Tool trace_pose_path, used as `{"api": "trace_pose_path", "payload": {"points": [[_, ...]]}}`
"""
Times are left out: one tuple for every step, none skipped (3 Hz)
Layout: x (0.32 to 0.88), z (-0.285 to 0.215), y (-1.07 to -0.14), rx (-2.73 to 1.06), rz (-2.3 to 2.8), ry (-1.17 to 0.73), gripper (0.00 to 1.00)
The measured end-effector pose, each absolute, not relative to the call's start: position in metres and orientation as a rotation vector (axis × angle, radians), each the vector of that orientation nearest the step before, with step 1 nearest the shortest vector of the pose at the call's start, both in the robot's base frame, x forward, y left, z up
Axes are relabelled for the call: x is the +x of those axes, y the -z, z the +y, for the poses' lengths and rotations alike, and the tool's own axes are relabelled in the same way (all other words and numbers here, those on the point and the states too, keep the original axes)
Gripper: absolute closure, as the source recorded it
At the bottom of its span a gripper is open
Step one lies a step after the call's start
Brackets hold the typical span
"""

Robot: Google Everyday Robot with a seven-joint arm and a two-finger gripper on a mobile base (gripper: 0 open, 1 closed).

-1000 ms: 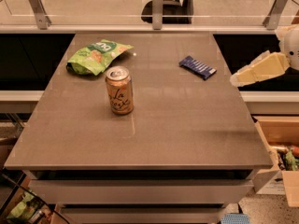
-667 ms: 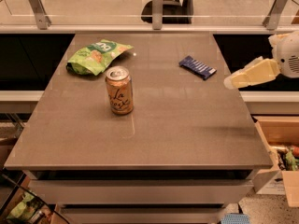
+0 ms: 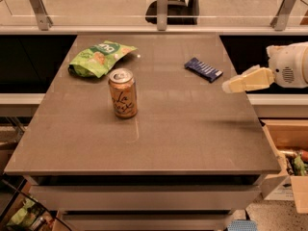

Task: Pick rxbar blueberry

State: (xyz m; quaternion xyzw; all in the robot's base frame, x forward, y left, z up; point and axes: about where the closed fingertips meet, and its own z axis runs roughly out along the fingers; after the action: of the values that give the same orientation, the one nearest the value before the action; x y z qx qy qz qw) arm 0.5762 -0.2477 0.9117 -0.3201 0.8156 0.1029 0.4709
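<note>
Flat on the table [image 3: 183,129], far right: rxbar blueberry [image 3: 203,69]. Near it, above the right edge: gripper [image 3: 231,84], clenched or released impossible to tell. Could shove the thin bar away if lowered off-centre.

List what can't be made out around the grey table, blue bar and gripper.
Camera view:
- white arm behind the cream gripper, at the right edge of the grey table: cut off by the frame.
- flat dark-blue wrapped bar: lettering too small to read.
- open cardboard box, lower right: contents cut off by the frame.

Dark-blue rxbar blueberry [image 3: 203,69] flat near hand [image 3: 231,85]
</note>
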Motion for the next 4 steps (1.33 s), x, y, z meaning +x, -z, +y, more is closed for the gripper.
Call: {"api": "trace_pose_path", "payload": {"points": [[0.593,-0.246,-0.897,-0.773,1.976,-0.29,0.0],[0.607,-0.243,-0.884,-0.785,1.961,-0.324,0.0],[0.621,-0.241,-0.875,-0.805,1.95,-0.355,0.0],[0.636,-0.237,-0.867,-0.83,1.945,-0.38,0.0]]}}
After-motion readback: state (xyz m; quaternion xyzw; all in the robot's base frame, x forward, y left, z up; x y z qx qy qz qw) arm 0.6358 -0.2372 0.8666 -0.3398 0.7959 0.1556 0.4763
